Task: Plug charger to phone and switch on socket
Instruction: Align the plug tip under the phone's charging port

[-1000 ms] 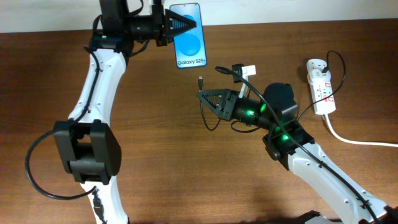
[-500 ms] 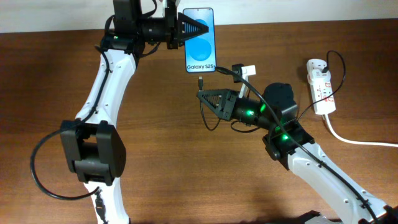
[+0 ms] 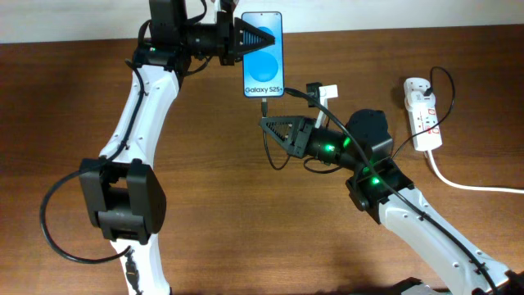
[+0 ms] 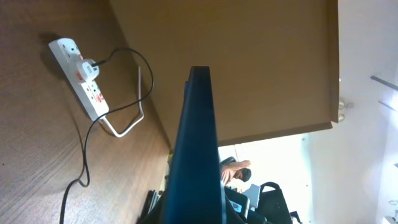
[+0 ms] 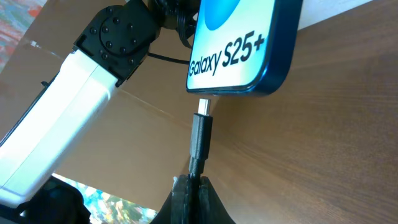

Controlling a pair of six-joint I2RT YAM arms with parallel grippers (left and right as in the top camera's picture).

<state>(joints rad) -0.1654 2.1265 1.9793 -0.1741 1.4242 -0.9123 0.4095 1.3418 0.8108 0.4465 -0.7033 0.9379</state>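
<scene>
Charger in right end effector

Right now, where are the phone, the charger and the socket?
phone (image 3: pixel 264 53): overhead view, on its blue screen.
charger (image 5: pixel 201 134): right wrist view, on its black plug.
socket (image 3: pixel 424 119): overhead view, on its white body.

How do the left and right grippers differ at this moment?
The left gripper clamps the phone by its side; the right gripper pinches the charger behind its plug. The left gripper points toward the socket, the right gripper away from it. Both are shut.
</scene>
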